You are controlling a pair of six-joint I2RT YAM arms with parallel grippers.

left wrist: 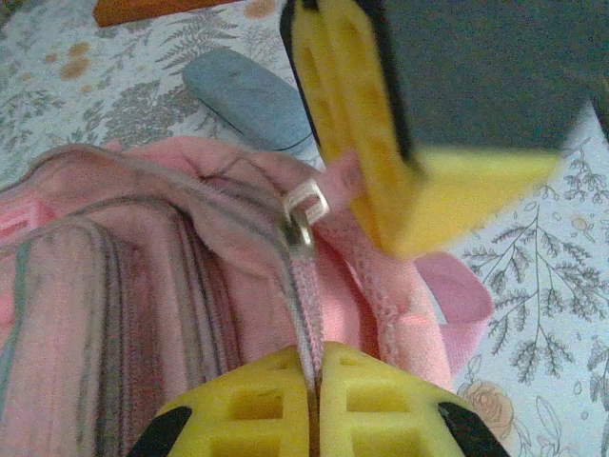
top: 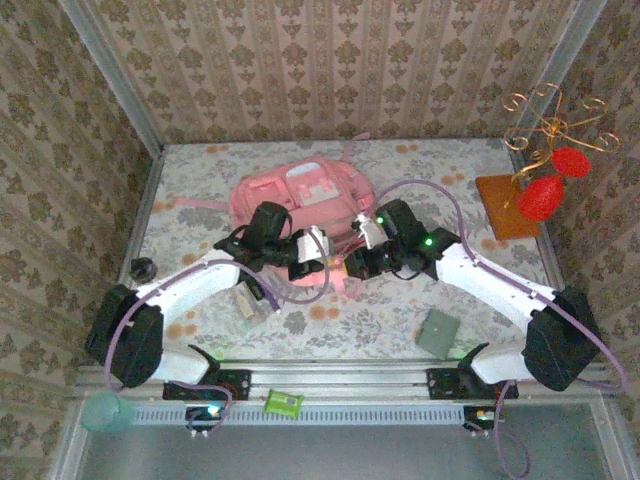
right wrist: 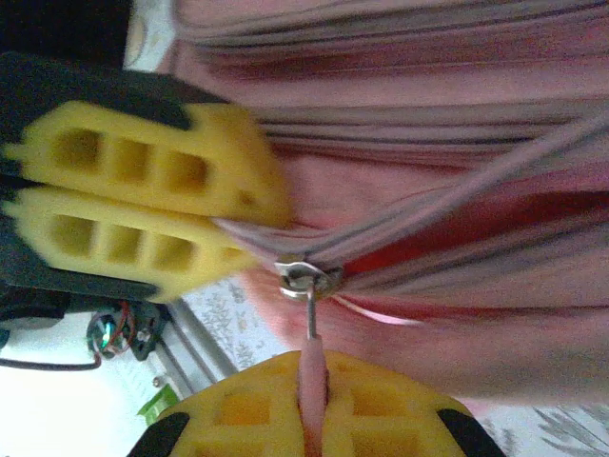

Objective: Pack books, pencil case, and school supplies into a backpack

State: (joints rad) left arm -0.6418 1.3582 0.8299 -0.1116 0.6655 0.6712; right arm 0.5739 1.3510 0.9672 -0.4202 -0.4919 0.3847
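Top view: I see the backpack (top: 300, 192) lying mid-table toward the far side, with my left gripper (top: 316, 266) and right gripper (top: 353, 265) meeting at its near edge. Left wrist: my fingers (left wrist: 371, 405) are pressed together on the zipper track (left wrist: 305, 305); the pencil case (left wrist: 249, 97) lies just beside the backpack. Right wrist: my fingers (right wrist: 381, 409) pinch the pink zipper pull (right wrist: 311, 367), which is hooked to the slider (right wrist: 306, 277).

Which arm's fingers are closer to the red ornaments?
Right. The right fingers grip the pink backpack left of the red ornaments; the left fingers grip it farther left.
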